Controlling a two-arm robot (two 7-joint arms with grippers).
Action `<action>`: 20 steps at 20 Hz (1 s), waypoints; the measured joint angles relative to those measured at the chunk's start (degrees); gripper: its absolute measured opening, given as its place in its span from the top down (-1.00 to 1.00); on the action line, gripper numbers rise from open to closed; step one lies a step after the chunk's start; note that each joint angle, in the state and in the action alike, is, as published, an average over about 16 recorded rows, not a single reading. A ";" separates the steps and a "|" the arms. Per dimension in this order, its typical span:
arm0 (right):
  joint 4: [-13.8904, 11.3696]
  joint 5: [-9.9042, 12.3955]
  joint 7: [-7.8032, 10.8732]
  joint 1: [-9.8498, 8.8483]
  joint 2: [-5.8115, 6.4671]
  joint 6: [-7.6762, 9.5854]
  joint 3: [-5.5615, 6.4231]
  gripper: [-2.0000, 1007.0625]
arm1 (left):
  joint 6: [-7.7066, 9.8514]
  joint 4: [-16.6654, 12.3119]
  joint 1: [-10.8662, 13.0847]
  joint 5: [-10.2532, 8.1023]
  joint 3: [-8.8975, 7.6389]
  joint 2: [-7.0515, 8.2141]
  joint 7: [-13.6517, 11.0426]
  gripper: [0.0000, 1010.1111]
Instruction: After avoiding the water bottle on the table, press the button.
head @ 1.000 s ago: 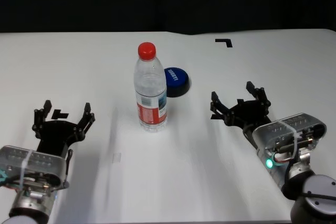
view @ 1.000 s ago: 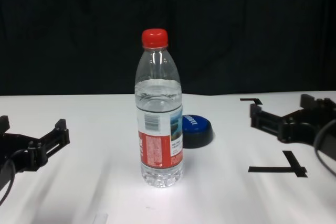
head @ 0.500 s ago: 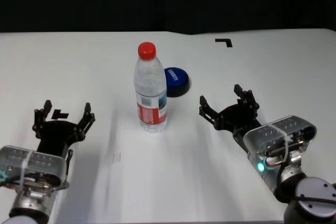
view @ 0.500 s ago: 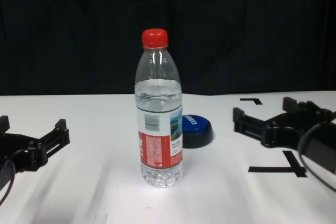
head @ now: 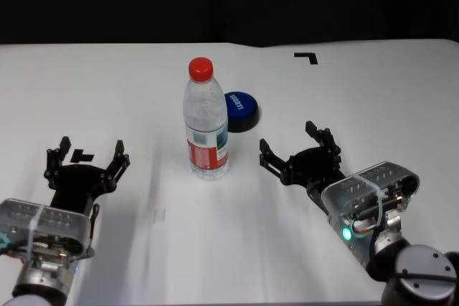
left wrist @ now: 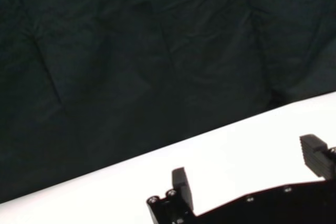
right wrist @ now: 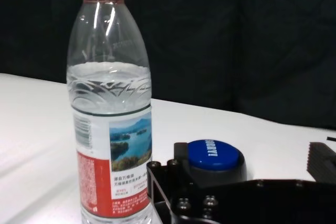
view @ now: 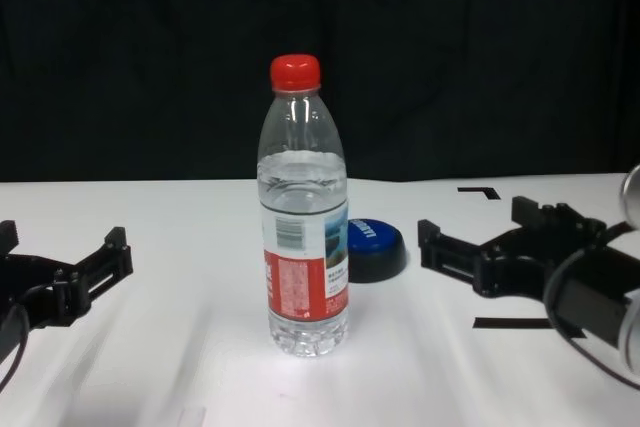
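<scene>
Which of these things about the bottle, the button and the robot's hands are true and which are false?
1. The bottle stands upright on the table. True.
2. The bottle's cap is blue. False: the cap is red.
3. The right gripper is squeezing the bottle. False: it is open and holds nothing, off to the bottle's right.
4. The button sits just behind the bottle, toward its right. True.
5. The left gripper is pressing the button. False: it is open, far to the bottle's left, near the table's front edge.
</scene>
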 joint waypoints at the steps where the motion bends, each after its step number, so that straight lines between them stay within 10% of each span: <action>1: 0.02 0.01 0.01 -0.02 0.03 0.03 -0.09 -0.99 | 0.00 0.00 0.00 0.00 0.00 0.00 0.00 -0.99; 20: -0.02 -0.30 -0.60 -0.68 0.28 0.03 -0.41 -0.99 | 0.00 0.00 0.00 0.00 0.00 0.00 0.00 -0.99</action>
